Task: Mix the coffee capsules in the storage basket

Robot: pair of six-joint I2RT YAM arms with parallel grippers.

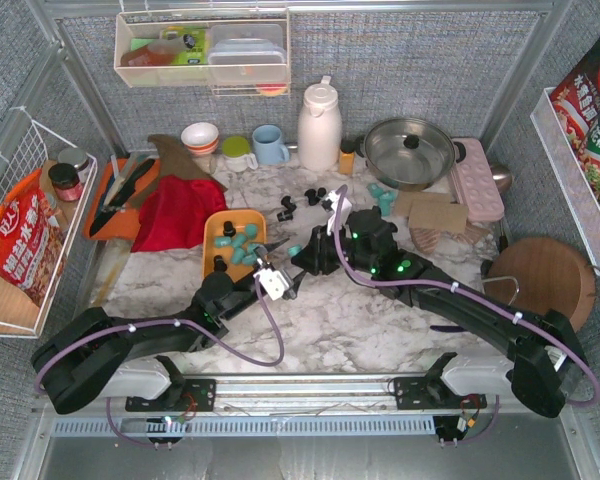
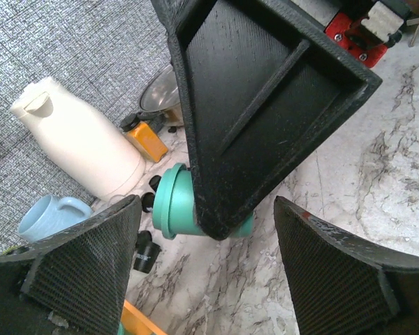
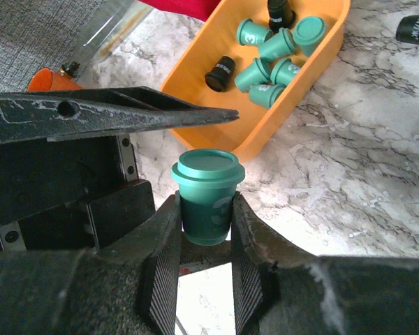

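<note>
The orange storage basket (image 1: 220, 222) (image 3: 195, 70) lies left of centre and holds several teal and black coffee capsules (image 1: 242, 245) (image 3: 269, 52). My right gripper (image 1: 302, 256) (image 3: 207, 218) is shut on an upright teal capsule (image 3: 207, 192) (image 2: 173, 209) just off the basket's near right corner. My left gripper (image 1: 280, 272) (image 2: 208, 202) stands open right beside it, and its fingers (image 2: 91, 265) flank the right gripper's finger and the teal capsule without touching them. Loose black capsules (image 1: 315, 195) and teal ones (image 1: 381, 196) lie on the marble behind.
A white thermos (image 1: 319, 125), a blue mug (image 1: 270, 145) and a steel pot (image 1: 410, 150) stand along the back. A red cloth (image 1: 180, 210) and a darker orange tray (image 1: 120, 195) lie left of the basket. A pink tray (image 1: 477, 180) and a wooden board (image 1: 550, 280) sit at the right.
</note>
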